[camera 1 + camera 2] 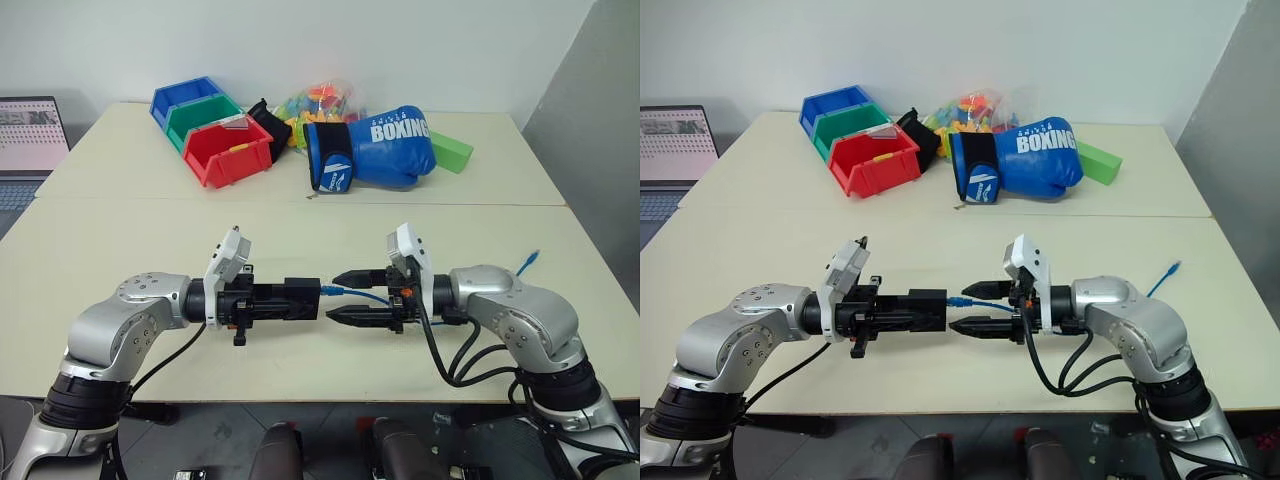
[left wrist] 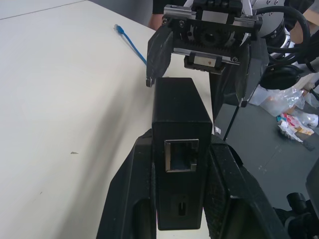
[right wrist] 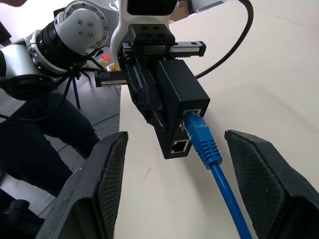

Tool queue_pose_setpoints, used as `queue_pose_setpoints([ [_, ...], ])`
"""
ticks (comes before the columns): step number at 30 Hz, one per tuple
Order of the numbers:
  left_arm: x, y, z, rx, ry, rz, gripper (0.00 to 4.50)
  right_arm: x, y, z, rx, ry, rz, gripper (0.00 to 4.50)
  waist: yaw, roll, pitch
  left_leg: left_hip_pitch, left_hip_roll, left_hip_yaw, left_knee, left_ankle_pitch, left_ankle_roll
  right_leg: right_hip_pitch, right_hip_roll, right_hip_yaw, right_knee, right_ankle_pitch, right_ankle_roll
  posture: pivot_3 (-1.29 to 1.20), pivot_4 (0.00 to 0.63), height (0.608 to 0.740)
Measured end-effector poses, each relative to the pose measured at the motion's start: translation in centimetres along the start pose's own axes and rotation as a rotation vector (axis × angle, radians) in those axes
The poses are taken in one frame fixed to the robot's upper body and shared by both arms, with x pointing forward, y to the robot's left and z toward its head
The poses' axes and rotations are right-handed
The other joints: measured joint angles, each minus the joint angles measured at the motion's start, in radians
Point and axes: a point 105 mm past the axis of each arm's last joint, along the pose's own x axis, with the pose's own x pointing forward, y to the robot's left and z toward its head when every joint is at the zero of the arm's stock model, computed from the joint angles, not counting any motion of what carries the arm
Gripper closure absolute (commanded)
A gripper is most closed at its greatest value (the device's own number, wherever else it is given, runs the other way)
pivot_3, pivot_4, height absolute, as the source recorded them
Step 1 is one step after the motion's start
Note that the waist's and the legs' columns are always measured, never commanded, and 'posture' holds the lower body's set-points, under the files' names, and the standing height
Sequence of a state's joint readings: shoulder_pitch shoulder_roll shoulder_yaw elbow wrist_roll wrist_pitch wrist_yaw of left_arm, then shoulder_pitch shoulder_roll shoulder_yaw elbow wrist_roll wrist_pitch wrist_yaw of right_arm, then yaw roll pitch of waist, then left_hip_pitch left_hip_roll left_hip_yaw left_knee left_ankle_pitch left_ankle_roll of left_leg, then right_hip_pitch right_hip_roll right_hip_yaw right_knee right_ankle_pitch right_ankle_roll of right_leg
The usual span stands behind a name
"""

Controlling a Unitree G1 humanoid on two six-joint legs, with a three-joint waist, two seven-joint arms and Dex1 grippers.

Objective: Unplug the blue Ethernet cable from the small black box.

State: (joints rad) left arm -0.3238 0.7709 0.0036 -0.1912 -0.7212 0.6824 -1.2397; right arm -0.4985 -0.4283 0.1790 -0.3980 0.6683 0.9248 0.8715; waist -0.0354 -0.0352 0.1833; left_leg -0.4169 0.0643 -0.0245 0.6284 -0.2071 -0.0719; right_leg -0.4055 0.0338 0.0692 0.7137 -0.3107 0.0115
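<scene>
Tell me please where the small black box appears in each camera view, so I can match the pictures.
Left eye: small black box at centre, between the two arms.
Right eye: centre, slightly left.
Left wrist: lower centre, clamped between fingers.
Right wrist: upper centre.
Shared landmark: the blue Ethernet cable.

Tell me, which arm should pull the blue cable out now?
The right. Its open tool straddles the blue Ethernet cable at the plug, while the left tool already grips the small black box.
</scene>
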Motion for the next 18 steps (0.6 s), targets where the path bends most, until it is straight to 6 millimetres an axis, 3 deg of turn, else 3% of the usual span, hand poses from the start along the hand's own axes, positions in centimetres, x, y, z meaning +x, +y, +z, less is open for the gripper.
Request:
queue_pose_setpoints([
  [9, 0.13, -0.40, 0.14, 0.011, 0.003, -0.025, 3.71, 0.60, 0.13, -0.31, 0.085, -0.018, 0.028, 1.22, -0.001, 0.000, 0.000, 0.000, 0.000, 0.000, 0.000, 0.000, 0.000, 0.000, 0.000, 0.000, 0.000, 0.000, 0.000, 0.00, 0.150, 0.740],
  [18, 0.27, -0.71, 0.19, 0.019, 0.008, -0.035, 3.71, 0.57, -0.12, -0.47, 0.101, -0.016, 0.029, 3.03, -0.004, 0.000, 0.000, 0.000, 0.000, 0.000, 0.000, 0.000, 0.000, 0.000, 0.000, 0.000, 0.000, 0.000, 0.000, 0.00, 0.150, 0.740],
])
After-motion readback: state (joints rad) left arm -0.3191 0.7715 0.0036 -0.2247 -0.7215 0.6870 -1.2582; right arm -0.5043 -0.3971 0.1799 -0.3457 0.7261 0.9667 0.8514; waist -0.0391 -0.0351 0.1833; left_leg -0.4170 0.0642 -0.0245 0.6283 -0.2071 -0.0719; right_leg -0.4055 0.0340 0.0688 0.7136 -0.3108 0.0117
